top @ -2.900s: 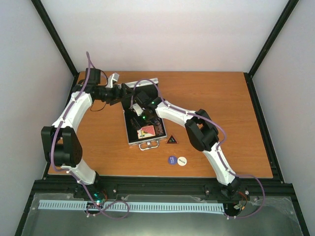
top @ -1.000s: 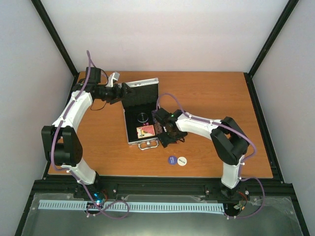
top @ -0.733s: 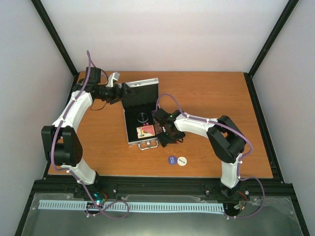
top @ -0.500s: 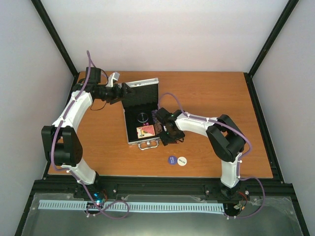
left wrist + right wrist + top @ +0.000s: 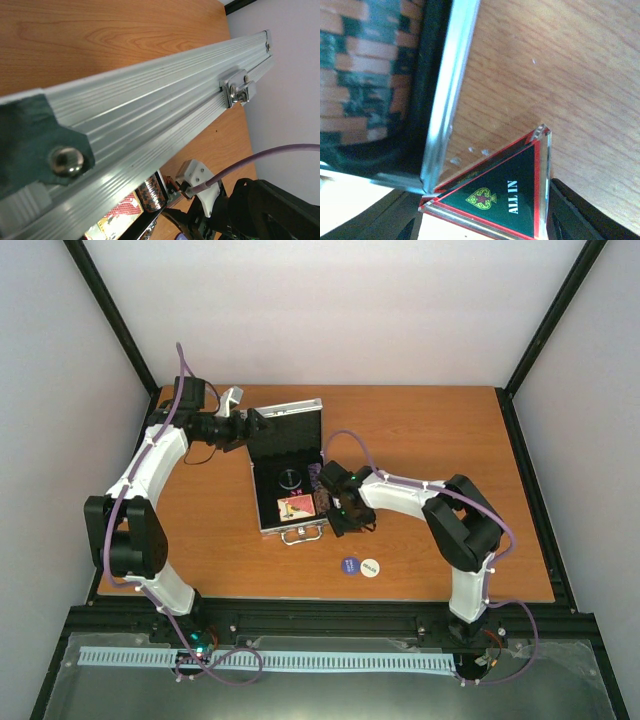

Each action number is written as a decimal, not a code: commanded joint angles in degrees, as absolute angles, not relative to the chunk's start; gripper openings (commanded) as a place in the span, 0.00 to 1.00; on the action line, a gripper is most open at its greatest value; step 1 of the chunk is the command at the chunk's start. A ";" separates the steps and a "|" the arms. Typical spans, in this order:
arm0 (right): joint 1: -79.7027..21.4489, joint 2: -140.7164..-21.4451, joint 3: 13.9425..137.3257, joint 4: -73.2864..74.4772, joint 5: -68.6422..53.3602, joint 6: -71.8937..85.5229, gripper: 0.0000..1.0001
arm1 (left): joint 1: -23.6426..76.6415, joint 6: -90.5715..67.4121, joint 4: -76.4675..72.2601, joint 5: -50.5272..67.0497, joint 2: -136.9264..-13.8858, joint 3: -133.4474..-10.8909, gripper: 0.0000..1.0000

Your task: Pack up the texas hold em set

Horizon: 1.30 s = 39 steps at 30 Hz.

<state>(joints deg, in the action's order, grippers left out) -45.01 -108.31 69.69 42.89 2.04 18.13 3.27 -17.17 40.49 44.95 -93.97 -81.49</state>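
- White-walled enclosure, wooden table (image 5: 450, 460): a silver aluminium case (image 5: 258, 502) lies open at mid-table, its lid (image 5: 290, 425) raised toward the back.
- The left gripper (image 5: 250, 428) sits at the lid's left edge with its jaws spread wide. It seems to prop the lid rather than pinch it, and its wrist view shows mainly the ribbed rim.
- The right gripper (image 5: 345, 520) is down just right of the case's near corner, over the black "ALL IN" triangle (image 5: 505, 195). The triangle lies flat on the wood with one corner at the case rim.
- Dark fingers (image 5: 575, 215) flank the triangle, partly drawn in. They seem to grip it already.
- Already inside are a pink-orange card box (image 5: 297, 507) and chip stacks (image 5: 365, 75). A blue disc (image 5: 349, 565) and a white disc (image 5: 371, 567) wait side by side nearer the arms.
- The step in hand looks like picking up the triangle. It is a thin, slick piece, so the fingertips should stay low on opposed edges. The lift should go straight up to clear the rim, with the lid kept propped.
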 commanded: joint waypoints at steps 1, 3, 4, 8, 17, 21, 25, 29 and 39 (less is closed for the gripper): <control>-44.91 -106.51 71.84 49.14 4.98 17.25 0.37 | 3.35 -16.95 39.28 45.03 -93.34 -83.34 1.00; -44.91 -105.05 75.28 51.94 5.67 16.40 0.36 | 3.39 -16.89 39.31 44.98 -93.22 -83.25 1.00; -44.91 -104.57 77.30 53.35 5.86 16.09 0.36 | 3.39 -16.88 39.36 44.93 -93.13 -83.20 1.00; -44.91 -104.09 85.90 57.26 4.80 14.44 0.36 | 3.42 -16.79 39.29 44.72 -92.95 -83.19 1.00; -44.98 -113.97 101.78 53.33 -5.17 12.91 0.35 | 3.43 -16.87 39.35 44.71 -93.37 -83.86 1.00; -45.07 -118.35 106.40 49.62 -8.53 13.93 0.34 | 3.40 -16.74 39.53 44.48 -93.72 -84.41 1.00; -45.43 -122.47 110.58 46.76 -8.74 14.24 0.34 | 3.38 -16.83 39.39 44.84 -94.07 -84.68 1.00; -45.51 -125.73 112.65 42.95 -8.07 15.07 0.35 | 3.39 -16.95 39.42 45.00 -94.00 -84.60 1.00; -45.62 -135.75 121.29 43.68 -8.09 16.00 0.36 | 3.40 -17.61 38.64 45.72 -93.26 -83.14 1.00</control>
<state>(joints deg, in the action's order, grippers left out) -45.17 -132.33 117.32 43.77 -8.23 15.49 3.27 -17.19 40.51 44.75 -94.00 -82.11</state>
